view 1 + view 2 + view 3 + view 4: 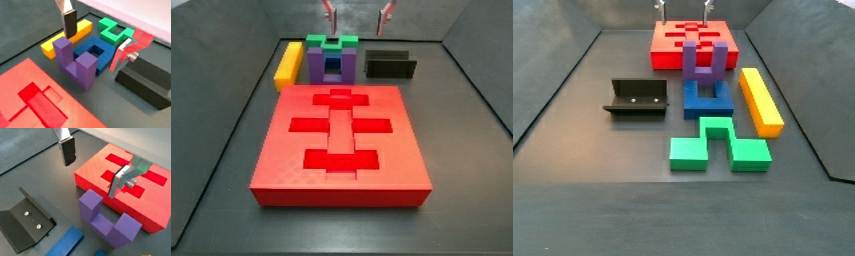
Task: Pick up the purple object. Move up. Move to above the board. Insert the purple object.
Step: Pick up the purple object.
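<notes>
Purple object [75,66]: matte U-block, prongs up, standing on the counter [593,120] just beside the board [341,140], touching or nearly touching a blue block [707,98]. In a side view [322,62] it sits at the board's 12 o'clock edge, yellow bar [289,64] at its 9 o'clock, green block [339,43] behind, fixture [389,66] at 3 o'clock.

Handling, as judged: rigid, light, probably printed plastic; matte faces should give the pads fair friction. Not fragile. Best hold looks like a pinch across one upright prong or the flat outer faces, keeping the U square for insertion.

Hand [100,37]: raised above the block, released and spread wide, nothing between the fingers. One finger [68,23] hangs over the purple block, the other [127,51] toward the fixture. Pick-up not yet begun; in both side views only the fingertips show at the upper frame edge [687,10].
</notes>
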